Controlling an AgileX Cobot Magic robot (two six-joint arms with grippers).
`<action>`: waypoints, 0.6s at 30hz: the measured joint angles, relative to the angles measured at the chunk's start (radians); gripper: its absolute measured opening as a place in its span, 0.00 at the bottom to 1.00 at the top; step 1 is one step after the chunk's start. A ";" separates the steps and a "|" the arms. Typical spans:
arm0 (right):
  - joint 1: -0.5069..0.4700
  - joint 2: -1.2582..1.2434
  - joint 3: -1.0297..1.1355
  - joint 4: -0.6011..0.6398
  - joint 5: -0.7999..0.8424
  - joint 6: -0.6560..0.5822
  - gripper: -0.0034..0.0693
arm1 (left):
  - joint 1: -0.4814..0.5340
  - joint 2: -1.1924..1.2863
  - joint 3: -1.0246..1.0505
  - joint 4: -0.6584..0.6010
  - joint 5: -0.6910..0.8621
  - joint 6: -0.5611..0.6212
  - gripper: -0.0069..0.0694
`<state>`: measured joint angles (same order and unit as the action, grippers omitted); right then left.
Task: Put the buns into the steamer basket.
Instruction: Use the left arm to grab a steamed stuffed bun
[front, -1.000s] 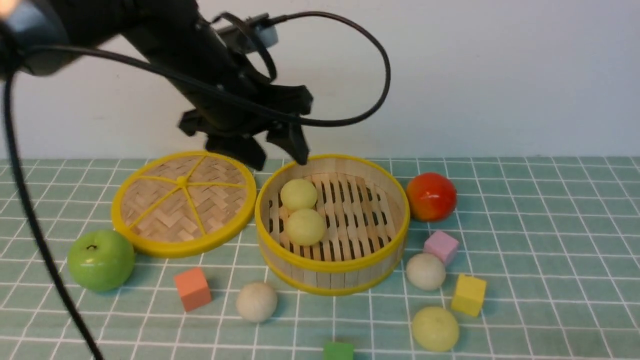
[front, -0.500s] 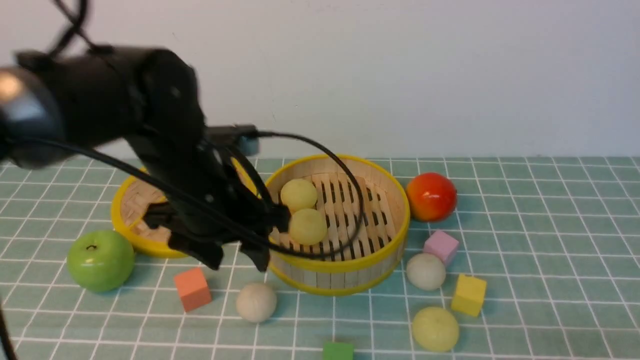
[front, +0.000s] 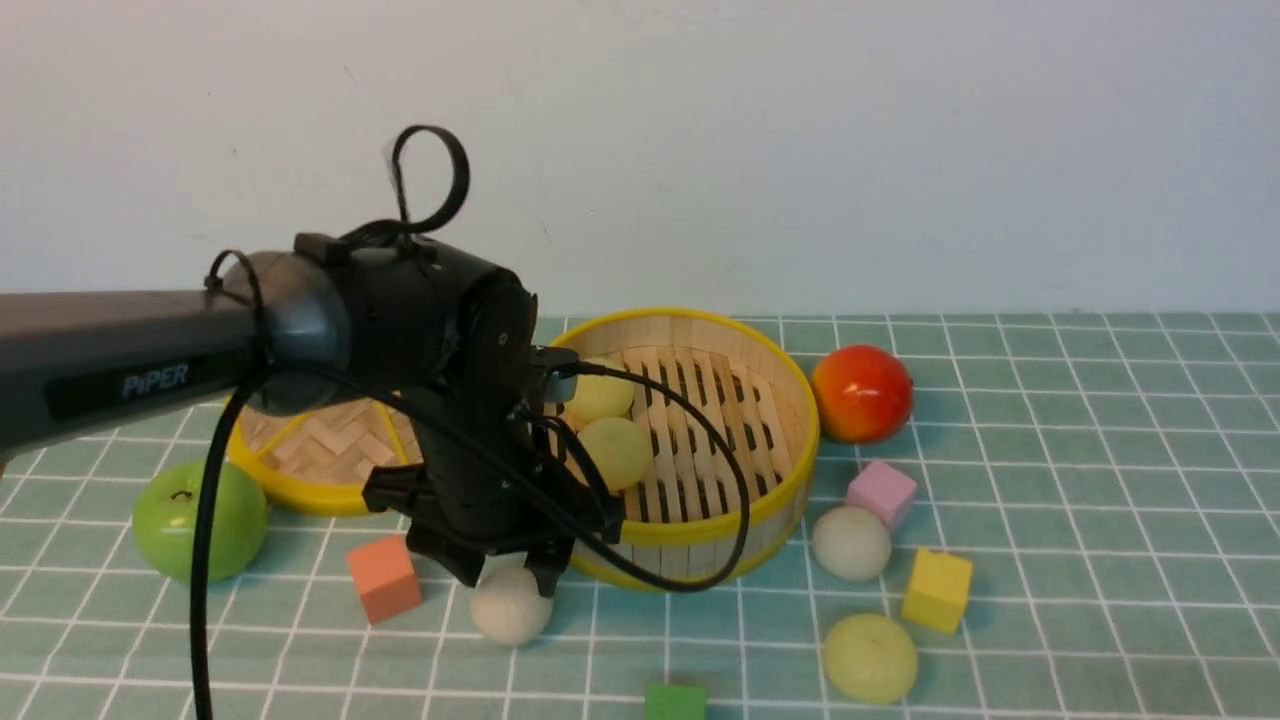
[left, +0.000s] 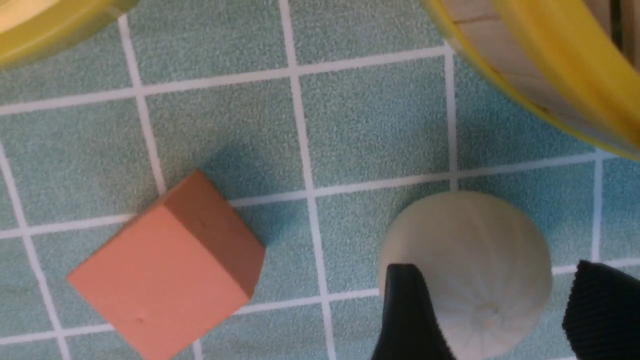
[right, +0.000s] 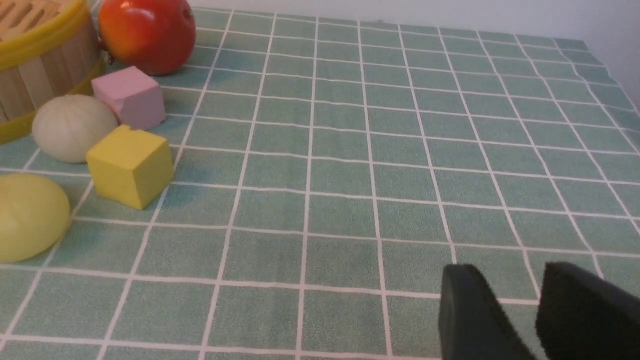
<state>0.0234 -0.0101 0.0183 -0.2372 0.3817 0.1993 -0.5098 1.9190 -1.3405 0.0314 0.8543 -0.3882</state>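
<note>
Left end effector (left: 495, 272): jaws are spread wide astride an off-white bun (left: 465, 235) just beside the steamer basket (front: 690, 530) on the robot's side, not clamped on it. Right end effector (right: 520, 300): slightly parted, nothing held. Two yellow-green buns (front: 612, 452) are contained in the steamer basket; two loose buns (front: 851, 542) are seen near its right side on the green-checked counter (front: 1100, 480).

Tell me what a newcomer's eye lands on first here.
The black left gripper dominates the front view, open astride an off-white bun just in front of the steamer basket. Two yellow-green buns lie inside the basket, and a glossy red-orange apple stands out just right of it.
</note>
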 joint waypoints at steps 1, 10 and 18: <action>0.000 0.000 0.000 0.000 0.000 0.000 0.38 | 0.000 0.001 0.000 0.000 -0.012 -0.001 0.60; 0.000 0.000 0.000 0.000 0.000 0.000 0.38 | 0.000 0.022 0.000 0.000 -0.019 -0.047 0.44; 0.000 0.000 0.000 0.000 0.000 0.000 0.38 | 0.000 0.033 -0.001 0.006 -0.013 -0.056 0.41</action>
<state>0.0234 -0.0101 0.0183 -0.2372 0.3817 0.1993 -0.5098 1.9520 -1.3414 0.0377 0.8416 -0.4438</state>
